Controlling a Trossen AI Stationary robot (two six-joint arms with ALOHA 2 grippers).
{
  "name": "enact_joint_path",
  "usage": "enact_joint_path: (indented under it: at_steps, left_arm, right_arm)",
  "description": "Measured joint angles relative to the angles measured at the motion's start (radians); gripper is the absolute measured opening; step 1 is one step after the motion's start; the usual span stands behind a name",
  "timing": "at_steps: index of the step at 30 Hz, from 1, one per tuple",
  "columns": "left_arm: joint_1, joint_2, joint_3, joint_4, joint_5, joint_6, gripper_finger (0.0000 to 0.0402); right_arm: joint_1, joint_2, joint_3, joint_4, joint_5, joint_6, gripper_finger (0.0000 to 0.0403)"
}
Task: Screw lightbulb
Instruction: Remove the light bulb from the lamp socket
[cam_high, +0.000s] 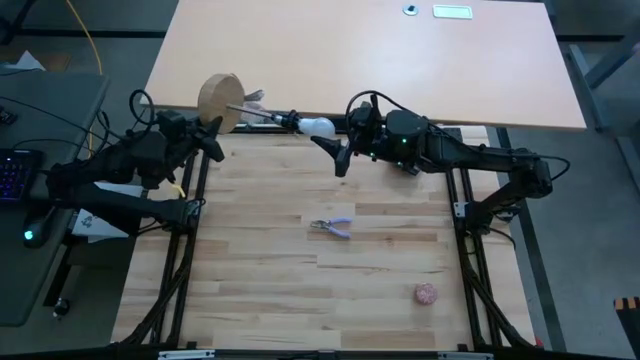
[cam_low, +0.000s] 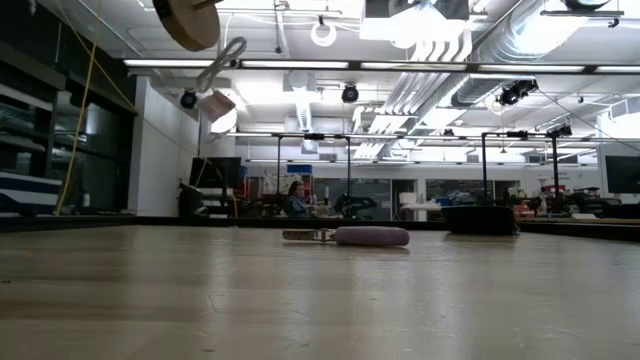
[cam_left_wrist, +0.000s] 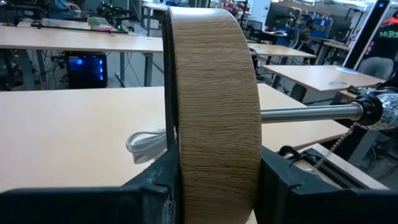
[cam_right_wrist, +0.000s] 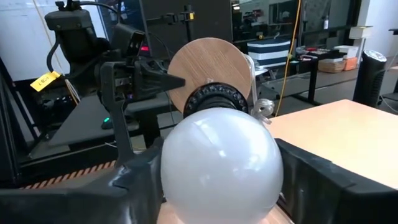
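Observation:
A round wooden disc (cam_high: 222, 100) with a thin metal stem (cam_left_wrist: 311, 114) and a black socket (cam_right_wrist: 214, 99) is held level above the table's far edge. My left gripper (cam_left_wrist: 214, 180) is shut on the disc. The white lightbulb (cam_right_wrist: 217, 165) sits at the socket's end, its round head toward my right gripper (cam_right_wrist: 217, 193). That gripper comes from the table's right with a finger on each side of the bulb. In the high view the bulb (cam_high: 320, 127) shows just left of my right gripper (cam_high: 330, 142). My left gripper pinches the wooden disc across its thickness, one finger (cam_left_wrist: 155, 186) on each flat face near the rim (cam_left_wrist: 214, 155). The fingers come level from the table's left. The disc stands on edge, clear of the table, its stem pointing right. My right gripper has the bulb's frosted round head (cam_right_wrist: 168, 177) between its two fingers, one finger (cam_right_wrist: 134, 183) against each side. The fingers come level from the table's right, in line with the stem. The bulb is clear of the table, its base in the socket.
Pliers with purple handles (cam_high: 332, 227) lie mid-table, and a pinkish ball (cam_high: 426, 293) lies near the front right. A white cable (cam_high: 255, 97) hangs in the air by the wooden disc. The light wood tabletop (cam_high: 260, 290) shows open in front.

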Motion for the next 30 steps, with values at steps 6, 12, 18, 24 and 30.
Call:
enact_joint_path:
  at_steps: [6, 12, 18, 24, 30]
  left_arm:
    - [0.0, 0.0, 0.0, -0.002, -0.001, -0.014, 0.0118]
    - [0.0, 0.0, 0.0, -0.002, 0.001, -0.057, 0.0118]
    - [0.001, -0.001, 0.026, -0.049, 0.07, -0.179, 0.0118]
    - [0.001, 0.015, 0.106, -0.286, 0.192, -0.419, 0.0118]
    - [0.001, 0.049, 0.158, -0.543, 0.4, -0.731, 0.0118]
  right_arm:
    - [0.0, 0.0, 0.0, -0.003, -0.014, -0.01, 0.0245]
    - [0.0, 0.0, 0.0, 0.0, -0.02, -0.088, 0.0243]
    - [0.005, -0.004, 0.002, -0.026, -0.023, -0.458, 0.0241]
    - [0.007, -0.002, 0.003, -0.06, -0.034, -0.807, 0.0241]
    - [0.027, 0.002, -0.001, -0.132, -0.042, -1.12, 0.0241]
